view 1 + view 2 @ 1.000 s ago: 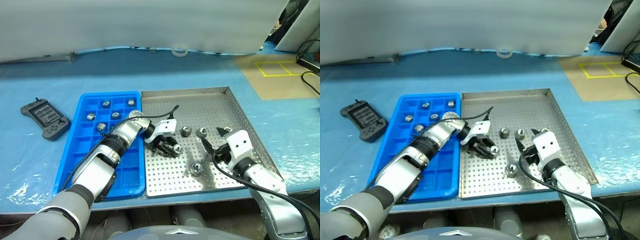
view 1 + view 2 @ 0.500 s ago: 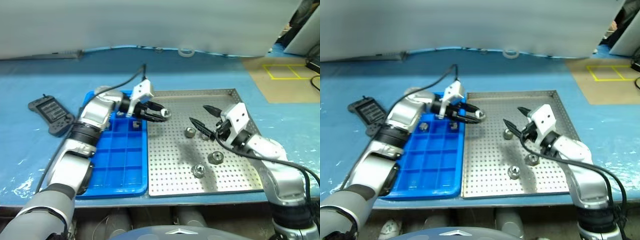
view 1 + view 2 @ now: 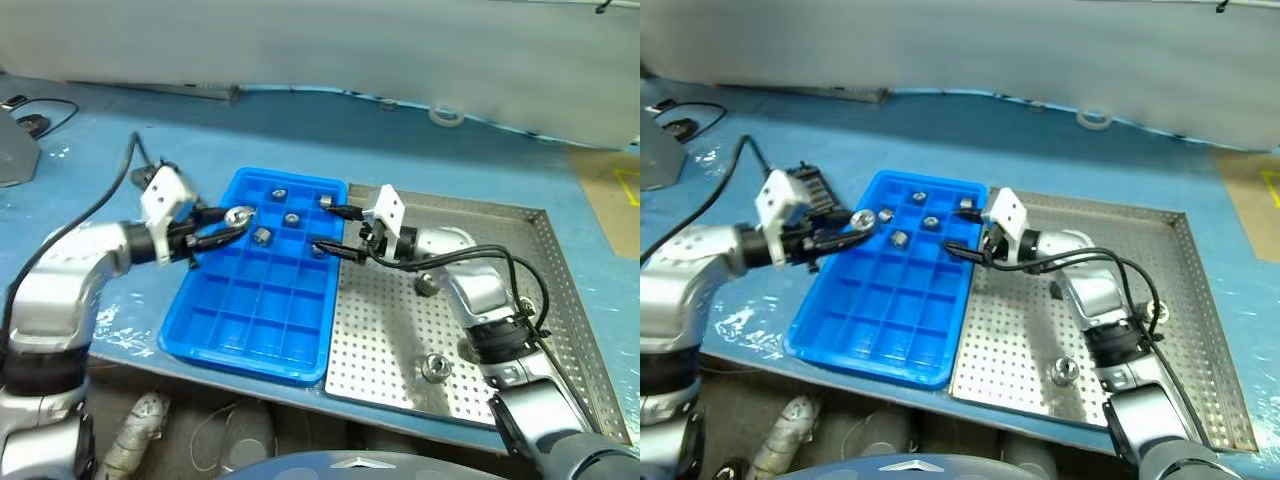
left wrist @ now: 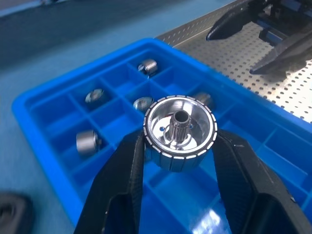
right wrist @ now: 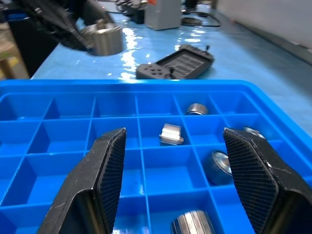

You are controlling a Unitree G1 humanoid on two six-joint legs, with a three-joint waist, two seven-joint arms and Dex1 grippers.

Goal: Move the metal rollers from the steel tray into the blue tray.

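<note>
My left gripper (image 3: 232,218) is shut on one of the metal rollers (image 4: 179,131), a shiny ribbed cylinder with a central hole. It hangs above the left side of the blue tray (image 3: 250,310). Several more rollers (image 3: 292,219) lie in the tray's far compartments. My right gripper (image 3: 334,232) stands open and empty over the blue tray's right edge, pointing left. Beside it on the right lies the steel tray (image 3: 500,330), where at least three rollers (image 3: 434,367) rest on the perforated sheet.
A dark grey controller (image 5: 178,63) lies on the blue table just left of the blue tray, behind my left gripper. A tape roll (image 3: 446,116) sits at the back. A grey object (image 3: 15,150) and a cable are at the far left.
The camera has turned left. My left gripper has carried the roller up and left from the steel tray to over the blue tray. My right gripper has swung left to the blue tray's edge.
</note>
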